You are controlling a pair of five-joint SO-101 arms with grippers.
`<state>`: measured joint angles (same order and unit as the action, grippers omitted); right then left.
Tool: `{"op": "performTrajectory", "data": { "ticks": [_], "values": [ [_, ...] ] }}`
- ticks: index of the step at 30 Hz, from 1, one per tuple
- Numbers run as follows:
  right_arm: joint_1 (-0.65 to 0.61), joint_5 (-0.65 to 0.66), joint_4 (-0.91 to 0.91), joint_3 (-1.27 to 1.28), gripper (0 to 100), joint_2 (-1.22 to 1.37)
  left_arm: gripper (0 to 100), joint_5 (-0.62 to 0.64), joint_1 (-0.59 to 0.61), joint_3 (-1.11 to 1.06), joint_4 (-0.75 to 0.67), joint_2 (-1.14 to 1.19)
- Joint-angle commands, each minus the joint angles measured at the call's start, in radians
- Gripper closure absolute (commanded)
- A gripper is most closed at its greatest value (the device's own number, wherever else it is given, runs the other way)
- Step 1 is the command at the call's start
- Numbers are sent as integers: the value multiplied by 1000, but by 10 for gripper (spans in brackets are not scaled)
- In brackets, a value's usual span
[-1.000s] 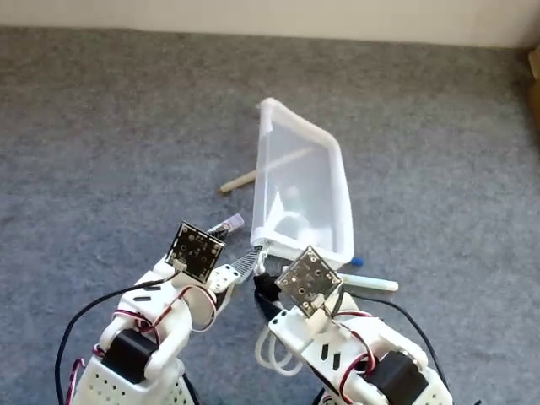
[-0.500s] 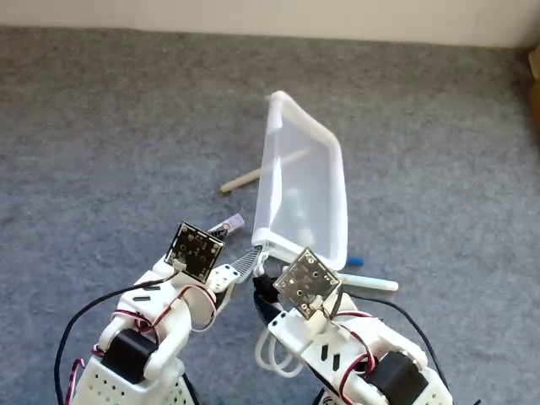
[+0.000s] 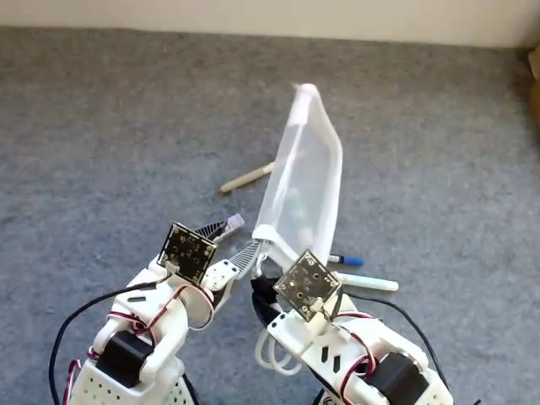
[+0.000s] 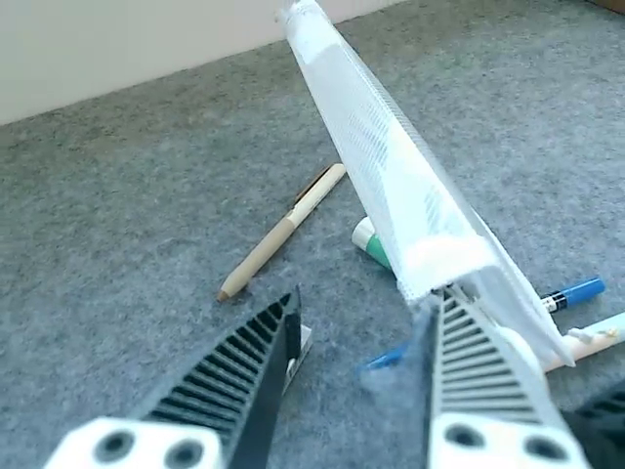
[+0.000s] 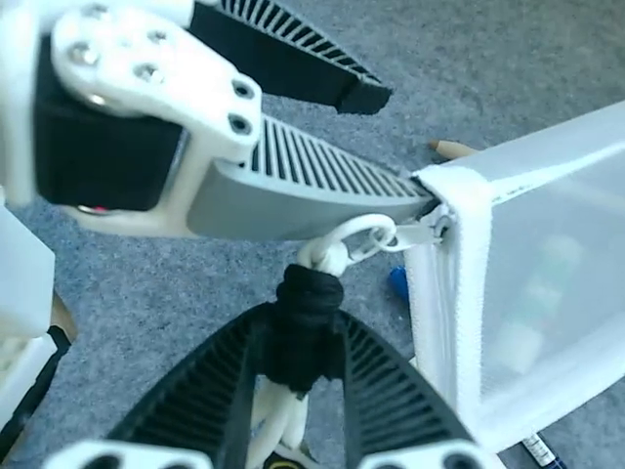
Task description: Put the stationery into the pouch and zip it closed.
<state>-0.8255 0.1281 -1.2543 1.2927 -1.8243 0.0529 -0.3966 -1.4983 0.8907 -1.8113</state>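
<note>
Though beside pouch (image 3: pixel 308 173), tan pen (image 3: pixel 245 179) outside

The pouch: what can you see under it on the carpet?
A green-and-white stick pokes out from beneath the pouch, and a blue pen shows beside its zipper end. The mesh covers the rest of both.

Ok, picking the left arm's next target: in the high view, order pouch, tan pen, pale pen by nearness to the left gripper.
1. pouch, corner at the left gripper.
2. tan pen, ahead, left of pouch.
3. pale pen, past the pouch, right side.
</note>
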Motion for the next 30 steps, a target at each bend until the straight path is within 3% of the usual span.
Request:
{"op": "performTrajectory", "data": {
  "ticks": [1, 6, 12, 19, 25, 30],
  "values": [
    [-16, 14, -4, -33, 994, 8, 787, 5, -65, 25, 3, -10],
    [-19, 14, -4, -33, 994, 8, 793, -55, -62, 12, -21, -8],
    [-19, 14, -4, -33, 994, 8, 918, -138, -70, -58, -118, -8],
    [-10, 14, -4, -33, 994, 8, 994, -152, -62, -53, -123, -8],
    [113, 14, -4, -42, 994, 8, 994, -152, -61, -38, -115, -8],
    [171, 14, -4, -42, 994, 8, 994, -150, -61, 18, -18, -8]
  ]
}}
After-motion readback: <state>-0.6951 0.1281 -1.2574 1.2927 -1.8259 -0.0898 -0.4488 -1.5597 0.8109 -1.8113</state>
